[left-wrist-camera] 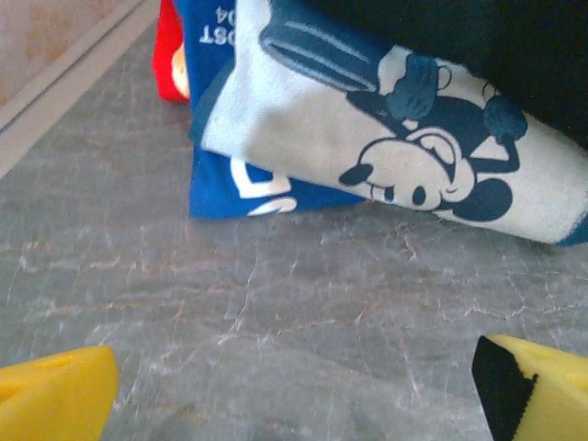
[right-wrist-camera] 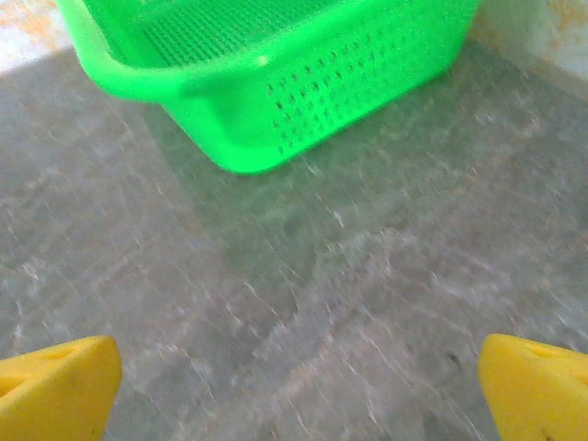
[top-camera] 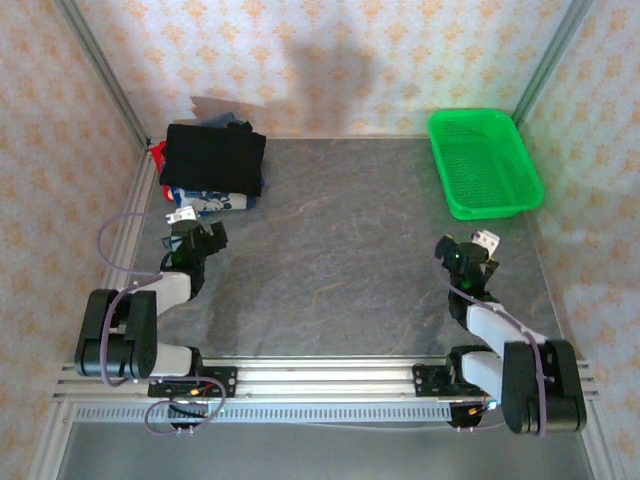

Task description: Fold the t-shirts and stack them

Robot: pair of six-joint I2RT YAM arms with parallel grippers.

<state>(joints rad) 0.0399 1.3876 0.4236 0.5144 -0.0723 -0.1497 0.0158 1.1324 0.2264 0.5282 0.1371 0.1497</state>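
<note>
Black tee (top-camera: 213, 155): top of the pile in the far left corner of the table (top-camera: 330, 260); lies roughly square over the others
Navy tee (left-wrist-camera: 395, 156): under the black one; folded edge toward the left arm; white cartoon print facing out
Blue cloth with white lettering (left-wrist-camera: 241, 184): lowest layer at the near edge, on the table; same garment or another, cannot tell
Red tee (left-wrist-camera: 170, 55): sticks out at the pile's left side, beside the frame rail (left-wrist-camera: 64, 73)
Left gripper (left-wrist-camera: 294, 404): jaws spread fully wide, nothing between them; low over the table, near the pile's front edge and pointing at it
Right gripper (right-wrist-camera: 294, 395): jaws wide apart too, nothing held; over bare table on the right, facing the basket; well apart from the pile
Risk 1: a low pinch at the near edge would likely take several layers at once; cause: the edges lie stacked and touching
Risk 2: pulling a lower tee could drag the black one off; cause: it rests on everything below
Risk 3: cloth may catch on the rail, or fingers scrape the table; cause: pile sits tight in the corner
Basket (top-camera: 497, 208): green plastic mesh, far right corner; no cloth seen inside from overhead; touches none of the tees
</note>
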